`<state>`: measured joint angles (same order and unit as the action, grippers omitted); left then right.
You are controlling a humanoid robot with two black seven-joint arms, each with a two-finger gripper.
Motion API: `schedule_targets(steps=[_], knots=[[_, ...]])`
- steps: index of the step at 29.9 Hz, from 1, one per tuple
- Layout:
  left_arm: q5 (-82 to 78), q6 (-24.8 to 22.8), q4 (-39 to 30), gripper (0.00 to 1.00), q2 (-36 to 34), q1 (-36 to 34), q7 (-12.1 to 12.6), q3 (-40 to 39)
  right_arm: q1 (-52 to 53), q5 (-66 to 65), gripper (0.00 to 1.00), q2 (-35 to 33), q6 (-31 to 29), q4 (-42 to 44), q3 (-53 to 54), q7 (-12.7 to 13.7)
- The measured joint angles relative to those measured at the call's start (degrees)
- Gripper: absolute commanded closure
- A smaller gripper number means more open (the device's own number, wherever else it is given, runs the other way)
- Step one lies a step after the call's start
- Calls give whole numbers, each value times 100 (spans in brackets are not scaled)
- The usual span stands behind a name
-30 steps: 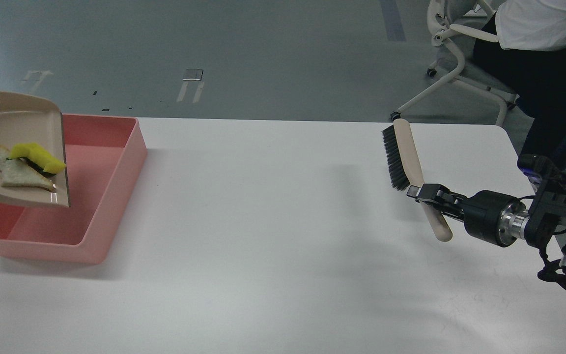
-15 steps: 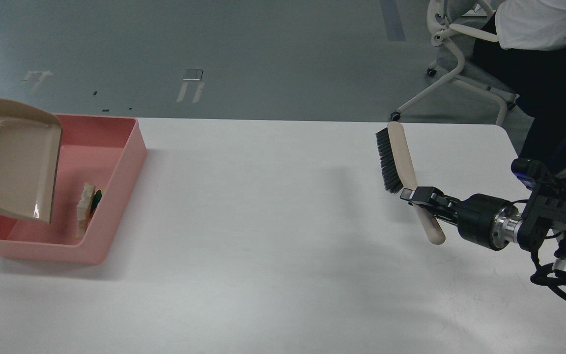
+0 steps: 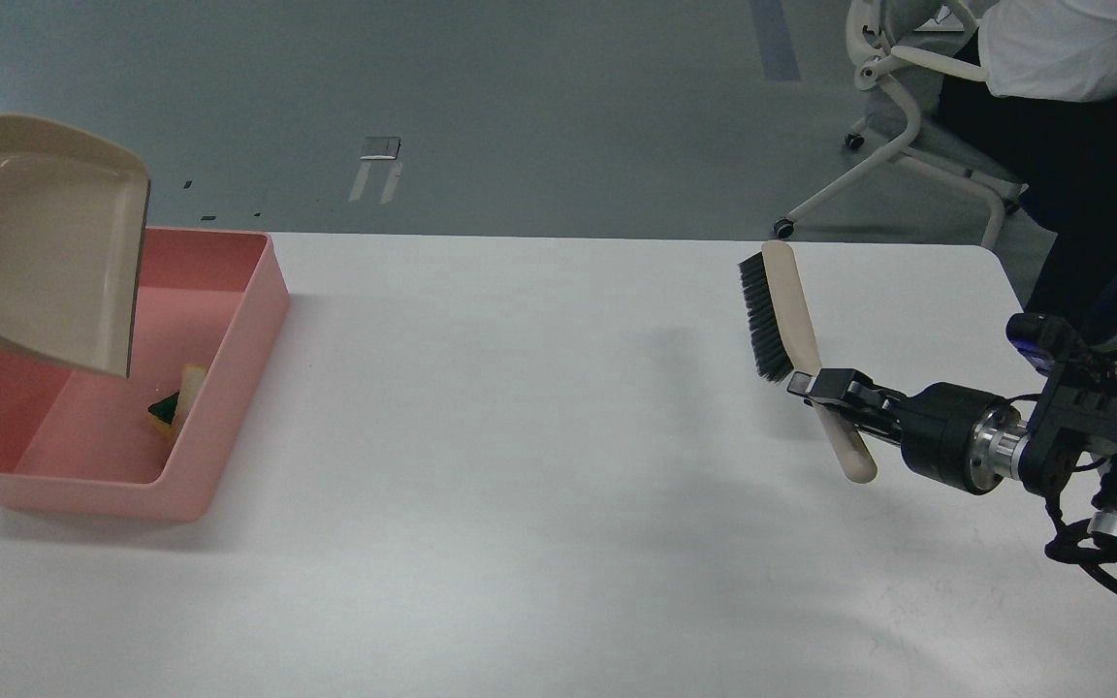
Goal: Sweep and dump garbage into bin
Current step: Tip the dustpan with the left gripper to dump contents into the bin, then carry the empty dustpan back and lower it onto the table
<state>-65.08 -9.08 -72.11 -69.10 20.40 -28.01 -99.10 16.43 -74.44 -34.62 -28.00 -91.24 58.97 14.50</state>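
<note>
The salmon-pink bin stands at the table's left edge. The garbage lies inside it against the right wall: a pale bread-like piece on edge with a yellow and dark green chunk beside it. The beige dustpan hangs empty and tilted above the bin's left part; its handle and my left gripper are out of view. My right gripper is shut on the handle of the beige black-bristled brush, held above the table at the right.
The white table fills the lower view. A white chair and a seated person are beyond the table's far right corner. Grey floor lies behind the table.
The dustpan tipped and the garbage slid out of it into the bin. The dustpan then rose higher above the bin. The brush shifted slightly left.
</note>
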Motion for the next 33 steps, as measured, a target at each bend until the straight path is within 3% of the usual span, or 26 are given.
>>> schedule_targets(steps=[2, 4, 10, 14, 19, 26, 33], knots=[[467, -205, -148, 97, 64, -2, 0, -18, 0, 0, 100, -38, 0, -8, 1, 0], [1037, -450, -375, 97, 170, -2, 149, -61, 0, 0, 100, -107, 0, -36, 23, 0], [1938, -701, -1109, 97, 626, 0, 989, -208, -13, 0, 100, -512, 0, -60, 90, 0], [1952, -683, -2046, 97, 1267, 44, 1553, -156, -23, 0, 100, -787, 0, -56, 116, 0], [1603, -651, -2499, 97, 2178, -106, 2306, 177, -84, 0, 100, -1038, 0, -4, 137, -33], [412, -589, -2517, 97, 3374, -570, 2559, 896, -111, -10, 100, -1180, 0, 88, 142, -87], [-145, -454, -2514, 97, 4086, -1136, 2969, 1492, -114, -10, 100, -1277, 0, 408, 174, -103]])
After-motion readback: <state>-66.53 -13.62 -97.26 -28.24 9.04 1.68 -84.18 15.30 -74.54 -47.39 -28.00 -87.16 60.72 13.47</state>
